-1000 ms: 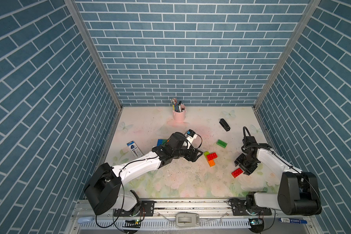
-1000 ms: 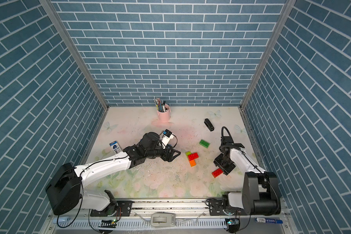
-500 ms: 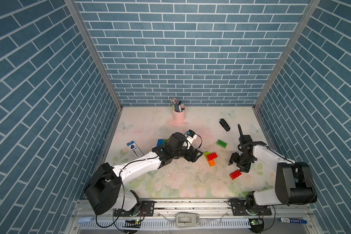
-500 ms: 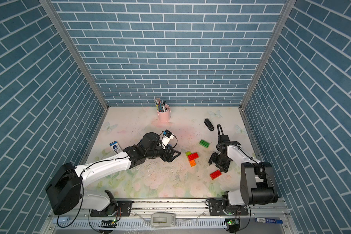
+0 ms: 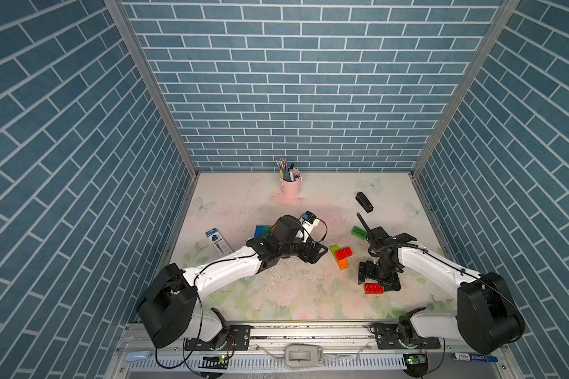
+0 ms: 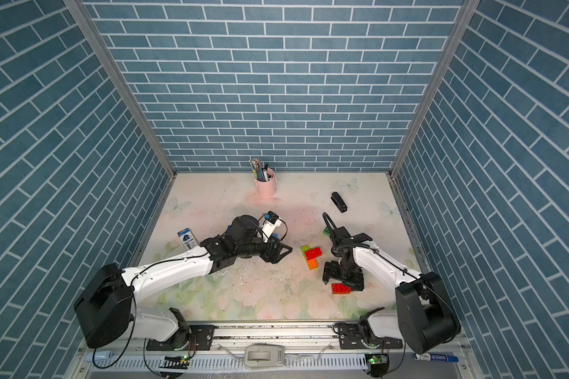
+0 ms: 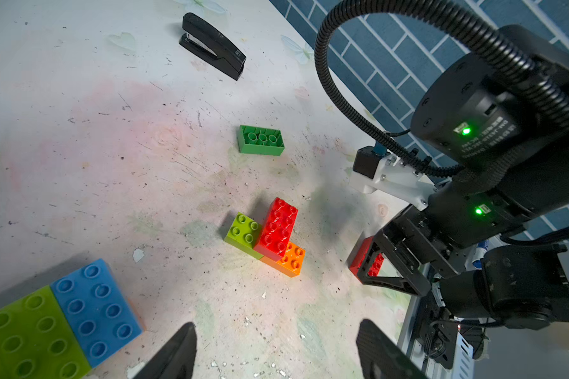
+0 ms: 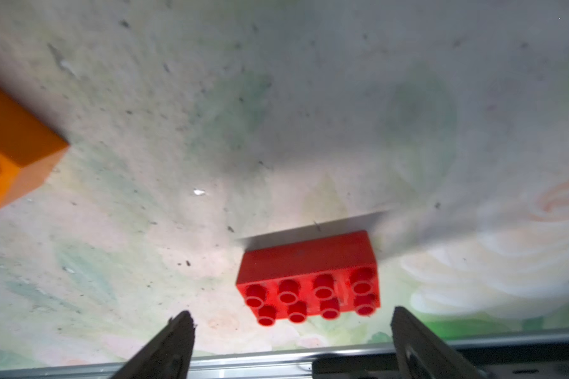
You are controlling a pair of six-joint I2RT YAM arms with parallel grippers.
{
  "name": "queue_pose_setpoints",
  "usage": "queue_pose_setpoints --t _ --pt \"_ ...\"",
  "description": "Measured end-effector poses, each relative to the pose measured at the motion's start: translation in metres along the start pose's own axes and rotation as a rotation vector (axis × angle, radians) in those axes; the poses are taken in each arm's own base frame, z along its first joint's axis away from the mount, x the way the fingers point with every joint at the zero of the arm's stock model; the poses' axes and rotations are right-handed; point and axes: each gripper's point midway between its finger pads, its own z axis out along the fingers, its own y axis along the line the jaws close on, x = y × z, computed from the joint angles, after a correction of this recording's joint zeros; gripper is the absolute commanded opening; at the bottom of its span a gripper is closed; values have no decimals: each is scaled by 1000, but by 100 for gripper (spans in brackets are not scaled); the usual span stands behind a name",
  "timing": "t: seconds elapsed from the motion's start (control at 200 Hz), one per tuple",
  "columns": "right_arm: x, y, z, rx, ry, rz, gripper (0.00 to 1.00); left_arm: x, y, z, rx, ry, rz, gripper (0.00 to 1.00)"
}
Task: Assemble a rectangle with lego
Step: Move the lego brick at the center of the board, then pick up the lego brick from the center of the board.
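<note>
**Operator:** Where's my right gripper?

**Spotter:** Your right gripper (image 5: pixel 376 284) is low over the table (image 5: pixel 243 203), right of the middle and nearer the front edge than the back. Its jaws are spread wide and hold nothing. The loose red brick (image 8: pixel 309 279) lies flat on the table, studs up, just ahead of the gap between the fingers (image 8: pixel 174 344). In your right wrist view it touches neither of them.

**Operator:** And the rest of the lego?

**Spotter:** Near the middle of the table you have a small cluster. A stacked red brick (image 5: pixel 344 253) sits on top of a lime brick (image 7: pixel 243 229) and an orange brick (image 7: pixel 289 261), with the lime end toward the back edge and the orange end toward the front. The cluster is near your right gripper but apart from it. A green brick (image 7: pixel 261 140) lies farther back, underside up. Left of the middle, behind your left arm, a blue brick (image 7: pixel 92 311) and a second lime brick (image 7: pixel 30 334) lie side by side, touching.

**Operator:** Left gripper?

**Spotter:** Your left gripper (image 7: pixel 276 352) hovers just left of the cluster, pointing toward it, jaws apart and empty. A black stapler (image 5: pixel 364 202) lies toward the back right corner.
</note>
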Motion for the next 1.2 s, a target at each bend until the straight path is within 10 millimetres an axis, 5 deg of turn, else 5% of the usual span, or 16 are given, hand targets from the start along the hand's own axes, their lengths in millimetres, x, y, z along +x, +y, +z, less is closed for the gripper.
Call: queue_pose_setpoints --t 0.93,1.07,1.2 --pt "-7 0 21 105 14 -70 65 3 3 1 -15 6 -2 77" --pt "-13 8 12 91 -5 -95 61 6 18 -1 -75 15 -16 75" --pt "-22 27 -12 65 -42 -153 59 4 51 -11 -163 2 -78 75"
